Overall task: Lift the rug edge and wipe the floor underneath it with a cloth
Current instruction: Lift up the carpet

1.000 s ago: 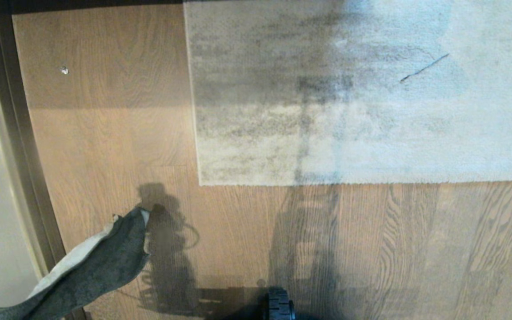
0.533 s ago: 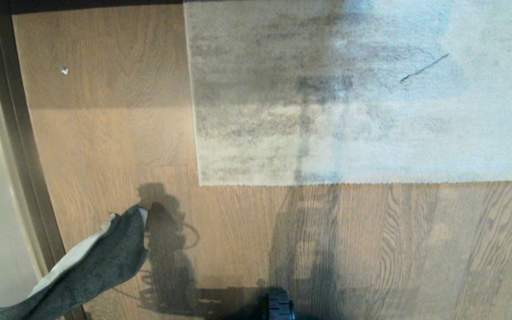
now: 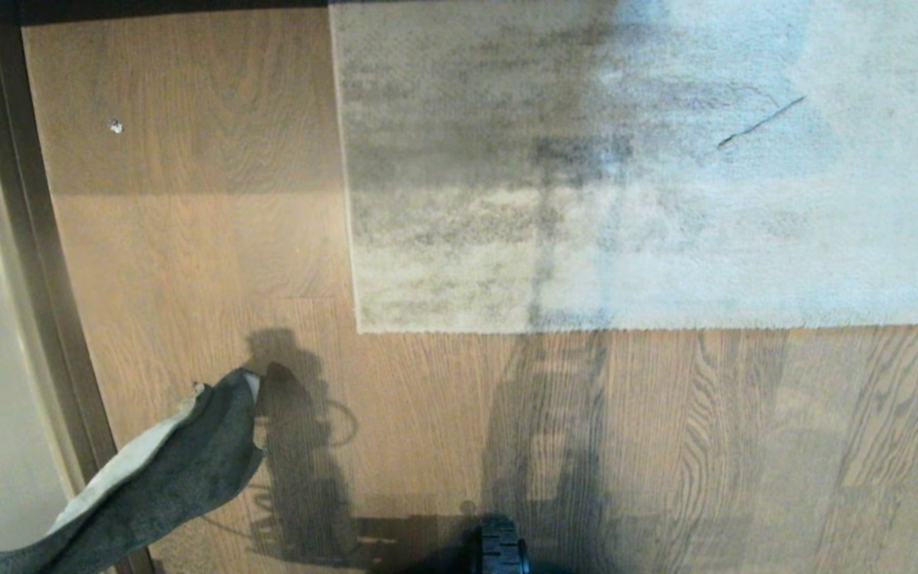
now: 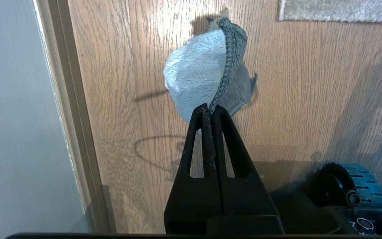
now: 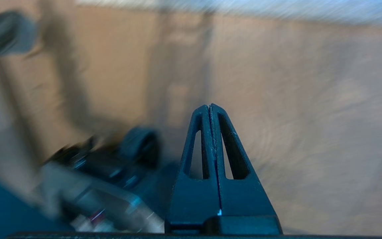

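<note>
I judged the right gripper (image 5: 210, 105), its jaws pressed together on nothing, must open and slip under the rug edge (image 3: 586, 327) to lift cleanly. The left gripper (image 4: 211, 108) pinched the cloth (image 4: 207, 69), hanging above the floor (image 3: 188, 263), well short of the rug corner.

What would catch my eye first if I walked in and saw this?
Probably the big pale grey rug lying flat across the far right of the wood floor, its rug edge not yet lifted. Next, the dark grey and off-white cloth dangling at near left, pinched in the shut left gripper.
</note>
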### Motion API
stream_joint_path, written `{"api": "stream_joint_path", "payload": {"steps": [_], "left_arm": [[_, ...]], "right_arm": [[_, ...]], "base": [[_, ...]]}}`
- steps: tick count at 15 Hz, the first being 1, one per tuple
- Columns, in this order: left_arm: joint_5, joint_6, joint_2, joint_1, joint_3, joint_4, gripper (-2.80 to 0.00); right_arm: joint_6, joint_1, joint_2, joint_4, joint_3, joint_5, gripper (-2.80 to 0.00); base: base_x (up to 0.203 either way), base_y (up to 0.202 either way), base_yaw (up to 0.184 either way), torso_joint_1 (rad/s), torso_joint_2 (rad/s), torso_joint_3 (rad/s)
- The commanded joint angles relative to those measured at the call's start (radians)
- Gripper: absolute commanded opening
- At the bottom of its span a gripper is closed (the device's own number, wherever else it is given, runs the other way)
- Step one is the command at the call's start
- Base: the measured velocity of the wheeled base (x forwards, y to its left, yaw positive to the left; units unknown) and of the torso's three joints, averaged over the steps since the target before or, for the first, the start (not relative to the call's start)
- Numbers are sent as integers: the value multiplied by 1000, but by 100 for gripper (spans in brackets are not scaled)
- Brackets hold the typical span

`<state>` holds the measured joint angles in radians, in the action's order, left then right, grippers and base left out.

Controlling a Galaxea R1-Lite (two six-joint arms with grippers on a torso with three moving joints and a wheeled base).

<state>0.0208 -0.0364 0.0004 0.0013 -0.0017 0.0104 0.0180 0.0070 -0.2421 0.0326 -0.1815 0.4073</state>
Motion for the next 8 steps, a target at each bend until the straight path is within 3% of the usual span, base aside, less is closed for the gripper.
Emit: {"api": "stream_joint_path", "payload": {"steps": [1, 4, 8], "left_arm": [[1, 0, 0, 0, 0, 0, -280], [1, -1, 0, 0, 0, 0, -280], [1, -2, 0, 0, 0, 0, -280]], "right_arm": [[3, 1, -178, -2, -10, 103, -280], [3, 1, -339, -8, -15, 196, -280], [0, 24, -559, -21, -26, 219, -280]], "base": [[0, 0, 0, 0, 0, 0], [0, 0, 0, 0, 0, 0], [0, 0, 0, 0, 0, 0]]}}
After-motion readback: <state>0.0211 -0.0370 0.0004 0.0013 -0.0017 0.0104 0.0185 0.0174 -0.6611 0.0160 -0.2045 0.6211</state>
